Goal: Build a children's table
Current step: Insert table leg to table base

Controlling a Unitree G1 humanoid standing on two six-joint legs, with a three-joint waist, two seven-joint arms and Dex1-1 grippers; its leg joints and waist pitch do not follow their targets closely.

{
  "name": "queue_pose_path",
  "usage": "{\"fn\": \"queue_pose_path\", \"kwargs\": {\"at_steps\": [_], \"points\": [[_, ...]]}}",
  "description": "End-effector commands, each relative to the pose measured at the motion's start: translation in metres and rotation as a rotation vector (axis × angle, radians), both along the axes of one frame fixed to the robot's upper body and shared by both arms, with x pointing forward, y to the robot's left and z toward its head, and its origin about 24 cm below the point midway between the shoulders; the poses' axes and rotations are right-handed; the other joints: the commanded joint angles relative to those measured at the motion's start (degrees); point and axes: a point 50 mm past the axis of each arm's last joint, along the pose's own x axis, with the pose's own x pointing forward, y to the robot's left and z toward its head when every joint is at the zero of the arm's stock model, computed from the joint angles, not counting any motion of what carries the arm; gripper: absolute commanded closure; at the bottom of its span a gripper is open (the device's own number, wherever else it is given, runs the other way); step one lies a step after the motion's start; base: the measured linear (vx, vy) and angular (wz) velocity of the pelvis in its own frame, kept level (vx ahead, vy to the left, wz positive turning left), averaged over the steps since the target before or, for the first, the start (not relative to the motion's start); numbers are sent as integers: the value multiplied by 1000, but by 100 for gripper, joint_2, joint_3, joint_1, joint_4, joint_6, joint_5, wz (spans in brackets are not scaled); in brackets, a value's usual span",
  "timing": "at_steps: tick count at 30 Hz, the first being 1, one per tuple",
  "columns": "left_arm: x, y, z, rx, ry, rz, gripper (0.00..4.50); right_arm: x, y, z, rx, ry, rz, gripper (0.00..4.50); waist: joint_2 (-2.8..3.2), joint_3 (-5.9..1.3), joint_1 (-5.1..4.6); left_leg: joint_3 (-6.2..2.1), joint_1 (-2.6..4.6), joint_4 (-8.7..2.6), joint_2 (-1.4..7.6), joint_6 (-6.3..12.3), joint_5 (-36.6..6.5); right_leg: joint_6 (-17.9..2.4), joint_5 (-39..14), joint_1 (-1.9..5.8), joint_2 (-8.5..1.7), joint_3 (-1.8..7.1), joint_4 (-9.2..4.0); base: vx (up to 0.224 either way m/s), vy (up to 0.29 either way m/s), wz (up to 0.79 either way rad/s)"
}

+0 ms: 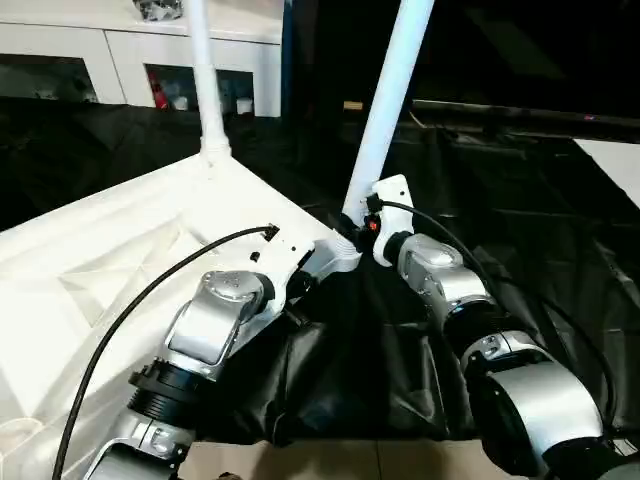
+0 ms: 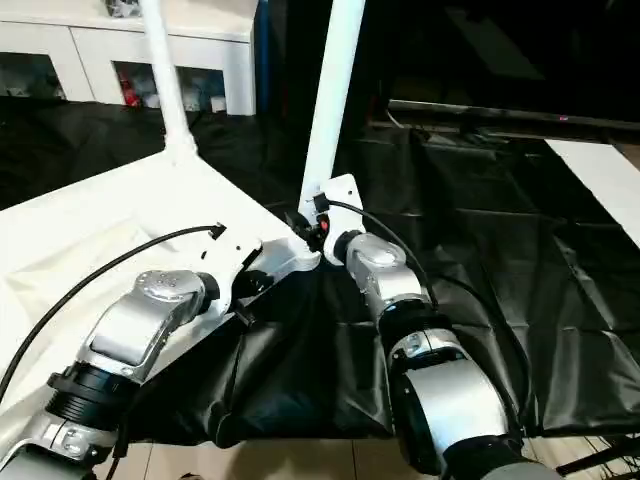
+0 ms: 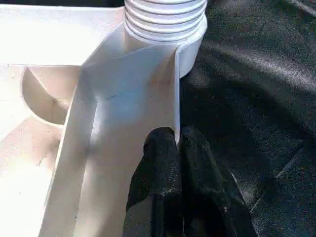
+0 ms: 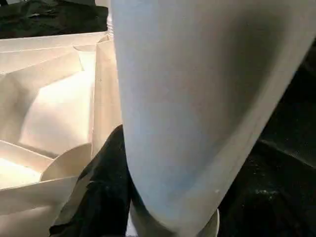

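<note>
The children's table top (image 1: 120,250) lies upside down on the black-covered table, ribbed underside up. One white leg (image 1: 203,80) stands in the far corner socket. A second leg (image 1: 390,90) is held tilted at the near right corner socket (image 3: 165,19), the socket's ribbed side showing in the left wrist view. My left gripper (image 3: 176,143) is shut on the thin rim wall of the top just beside that socket. My right gripper (image 1: 365,222) is closed around the base of the second leg (image 4: 197,98), with one black finger (image 4: 106,182) against its side.
A white glass-door cabinet (image 1: 120,60) stands behind. The black cover (image 1: 520,200) spreads to the right and hangs over the front edge (image 1: 330,420). A white panel (image 1: 615,165) lies at the far right. Black cables run along both forearms.
</note>
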Motion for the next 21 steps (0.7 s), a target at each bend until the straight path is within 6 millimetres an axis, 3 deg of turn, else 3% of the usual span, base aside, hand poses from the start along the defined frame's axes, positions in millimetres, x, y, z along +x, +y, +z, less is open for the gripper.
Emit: {"fn": "queue_pose_path", "kwargs": {"at_steps": [1,6,8,13,17,21], "points": [[8,-10,35,-32,-151,-40,450,-20,-8,-47,-77,200,-20,261,82,-317,39,-127,138,-430,342,67,-1119,-1315,-315,189,-510,254,-426,0,0,0],[7,-9,36,-22,-146,-27,450,-19,-4,-46,-86,191,-17,261,96,-298,7,-152,152,-473,354,-165,-1568,-1192,-895,161,-507,262,-463,0,0,0],[7,-10,36,-22,-149,-33,450,-18,-4,-44,-73,181,-16,191,103,-305,2,-152,149,-469,353,-164,-1540,-1184,-816,160,-511,267,-459,0,0,0],[7,-10,35,-23,-162,-66,450,-14,-3,-36,-29,158,-5,158,105,-323,22,-131,139,-443,347,-61,-1233,-1284,-319,182,-496,263,-414,0,0,0],[1,-7,29,-9,-150,-148,450,-10,-2,-19,-11,75,110,131,132,-326,38,-124,131,-422,348,28,-1105,-1369,-177,199,-508,260,-405,0,0,0],[-1,0,25,-4,-137,-196,450,-9,-8,-8,-12,14,209,93,149,-342,54,-113,116,-382,346,203,-732,-1463,323,222,-496,252,-343,0,0,0]]}}
